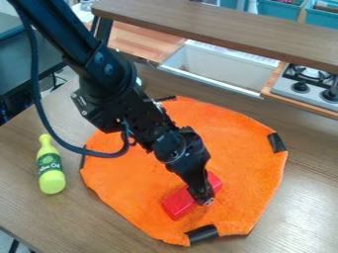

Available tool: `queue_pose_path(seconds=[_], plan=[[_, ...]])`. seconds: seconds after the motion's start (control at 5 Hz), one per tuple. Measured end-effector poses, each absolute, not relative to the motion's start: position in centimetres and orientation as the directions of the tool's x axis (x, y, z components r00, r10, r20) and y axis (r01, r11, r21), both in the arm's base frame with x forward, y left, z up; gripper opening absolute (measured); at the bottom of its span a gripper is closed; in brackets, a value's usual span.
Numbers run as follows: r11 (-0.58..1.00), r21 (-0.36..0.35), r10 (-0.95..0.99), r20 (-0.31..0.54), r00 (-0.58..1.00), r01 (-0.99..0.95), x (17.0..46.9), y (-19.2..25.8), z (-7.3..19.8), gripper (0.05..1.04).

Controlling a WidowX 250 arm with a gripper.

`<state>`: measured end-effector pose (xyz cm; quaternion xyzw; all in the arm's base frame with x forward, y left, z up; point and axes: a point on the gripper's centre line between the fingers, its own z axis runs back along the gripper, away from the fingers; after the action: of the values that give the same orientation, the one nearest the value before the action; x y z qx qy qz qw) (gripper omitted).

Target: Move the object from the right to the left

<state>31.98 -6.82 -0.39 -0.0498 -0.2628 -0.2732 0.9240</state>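
Work surface: brown wood-grain table [300,197], with a roughly round orange cloth [139,180] spread over its middle. Black tape strips [276,143] mark the cloth's edge at several places, including the far, near and right sides. The task's thing, a red block [176,203], lies on the near part of the cloth, right of centre in the view and set at a slant.

Arm enters from the upper left, with a black cable [37,94] looping down beside it and over the cloth. Gripper [203,198] is down at the block, covering part of its middle; red shows to either side. Grip state: cannot tell whether released or clenched on the block.

Left of the cloth, apart from it: a yellow-green bottle [52,184] with a dark green label (upright or lying, I cannot tell).

Room: beyond the table, a toy kitchen with a white sink basin [221,66] set in a light wood counter [142,42], and a stove [287,89] with black grate and knobs at right. A brown board [218,21] crosses above. Teal bins [277,9] stand at the upper right; a dark grey container [29,62] at upper left.
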Motion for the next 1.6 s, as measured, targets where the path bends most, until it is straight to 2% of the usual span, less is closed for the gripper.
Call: queue_pose_path(seconds=[0.2, 0.6, 0.8, 1.0, 1.2, 1.4, 1.6], plan=[[0.847, 0.058, -0.478, 0.516, 0.711, 0.528, 32.1, -6.7, -0.4, 0.523], [0.846, 0.061, -0.481, 0.517, 0.709, 0.529, 32.1, -6.7, -0.3, 0.523], [0.829, 0.052, -0.488, 0.553, 0.675, 0.557, 32.4, -7.4, 0.4, 0.523], [0.832, 0.048, -0.444, 0.654, 0.612, 0.552, 33.9, -8.4, 3.3, 0.523], [0.851, 0.029, -0.383, 0.716, 0.584, 0.524, 34.6, -8.2, 5.3, 0.523], [0.873, -0.033, -0.309, 0.734, 0.605, 0.487, 34.1, -5.8, 5.2, 0.523], [0.872, -0.113, -0.256, 0.723, 0.641, 0.476, 32.0, -5.0, 4.1, 0.523]])
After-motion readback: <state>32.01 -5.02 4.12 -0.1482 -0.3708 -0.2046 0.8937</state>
